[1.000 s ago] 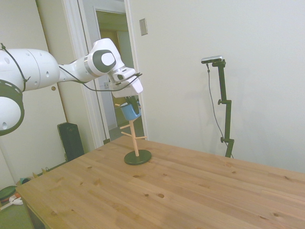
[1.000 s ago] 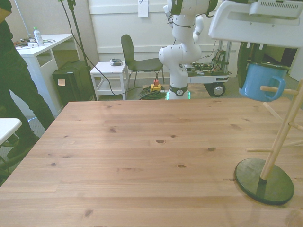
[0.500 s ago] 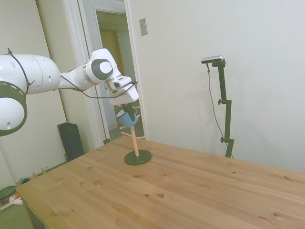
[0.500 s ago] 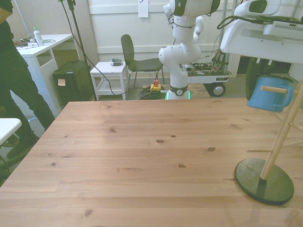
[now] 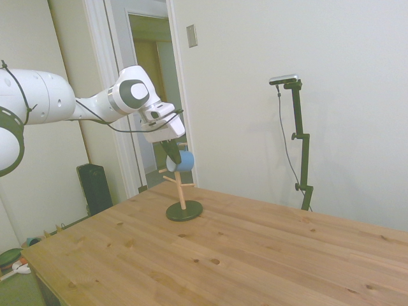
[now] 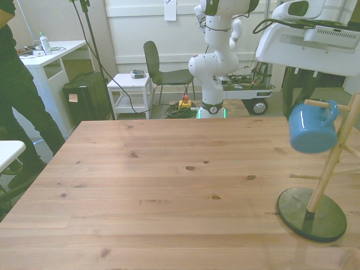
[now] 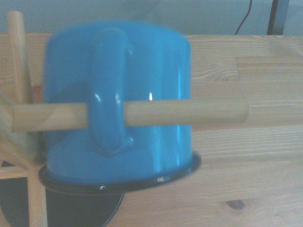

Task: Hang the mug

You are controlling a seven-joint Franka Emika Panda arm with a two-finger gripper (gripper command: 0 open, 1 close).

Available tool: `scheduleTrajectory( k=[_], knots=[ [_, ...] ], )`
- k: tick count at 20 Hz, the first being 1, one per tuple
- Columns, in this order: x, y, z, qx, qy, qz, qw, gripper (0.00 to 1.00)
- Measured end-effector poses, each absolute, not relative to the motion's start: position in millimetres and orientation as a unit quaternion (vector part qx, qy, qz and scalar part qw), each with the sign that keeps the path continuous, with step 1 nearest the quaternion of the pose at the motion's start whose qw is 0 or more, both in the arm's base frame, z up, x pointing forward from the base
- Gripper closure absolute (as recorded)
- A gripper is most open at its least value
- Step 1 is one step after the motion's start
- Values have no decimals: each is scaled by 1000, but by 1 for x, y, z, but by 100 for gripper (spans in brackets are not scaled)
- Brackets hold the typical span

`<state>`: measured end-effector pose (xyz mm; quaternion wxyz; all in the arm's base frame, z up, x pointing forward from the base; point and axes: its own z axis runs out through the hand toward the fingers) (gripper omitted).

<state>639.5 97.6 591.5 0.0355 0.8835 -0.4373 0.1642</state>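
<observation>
On the far left part of the surface in the side view, I see the mug hanging from the top peg of the wooden mug tree. The peg runs through the mug's handle, as my wrist view shows clearly: the dowel passes under the loop, and the mug's dark rim tips down toward the stand's dark round base. In the front view the mug hangs at the front view's right, tilted, its mouth turned away from the camera.

The pincer sits just above and left of the mug in the side view. Its dark fingers are bunched against the mug there, and I cannot tell whether they are apart or closed, or whether they touch the mug at all. In the front view the white wrist housing shows above the mug; the fingers are visible behind the mug.

A person in dark clothing stands at the front view's left edge.
</observation>
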Motion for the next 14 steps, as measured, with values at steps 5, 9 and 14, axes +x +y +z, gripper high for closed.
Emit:
scheduleTrajectory(
  k=[5, 9, 14],
  knots=[
    [630, 83, 596, 879, -444, 171, 30, 0],
    [606, 50, 598, 869, -463, 175, 24, 0],
    [563, 1, 564, 864, -476, 163, 9, 0]
  ],
)
